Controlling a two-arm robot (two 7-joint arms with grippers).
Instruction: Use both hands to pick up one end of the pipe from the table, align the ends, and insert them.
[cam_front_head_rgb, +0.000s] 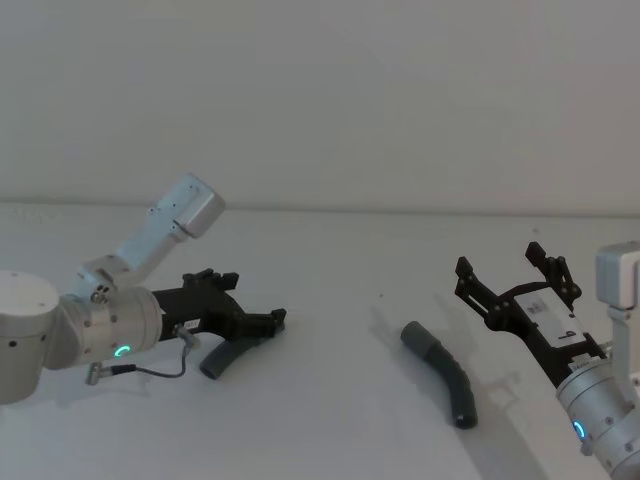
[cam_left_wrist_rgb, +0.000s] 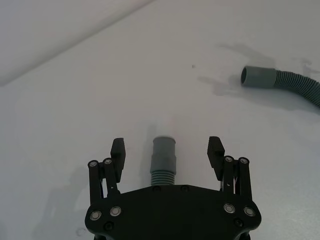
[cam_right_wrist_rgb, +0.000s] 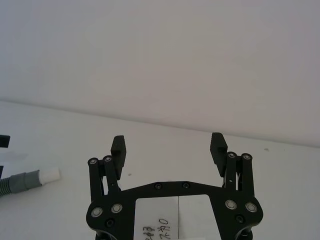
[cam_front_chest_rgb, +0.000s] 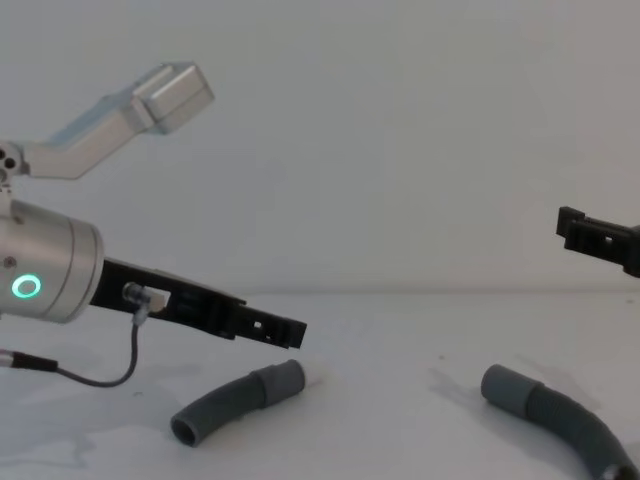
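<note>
left gripper (cam_left_wrist_rgb: 166, 146) hovers over the short hose (cam_front_head_rgb: 225, 358), jaws wide; right gripper (cam_right_wrist_rgb: 168, 142), far from it, likewise. likely light, bendy: pinch its stiffer cuff (cam_left_wrist_rgb: 164, 157).

Light: bright, even, diffuse
Shadows: faint, soft-edged, lying on the table (cam_front_head_rgb: 330, 420) at ten o'clock from the long hose (cam_front_head_rgb: 447, 372)

Seemingly a robotics lab bench — a plain white table (cam_front_head_rgb: 330, 400), a blank pale grey wall (cam_front_head_rgb: 350, 100) rising right behind it.

Black left pincer (cam_left_wrist_rgb: 167, 146), silver wrist (cam_front_chest_rgb: 50, 272)
</note>
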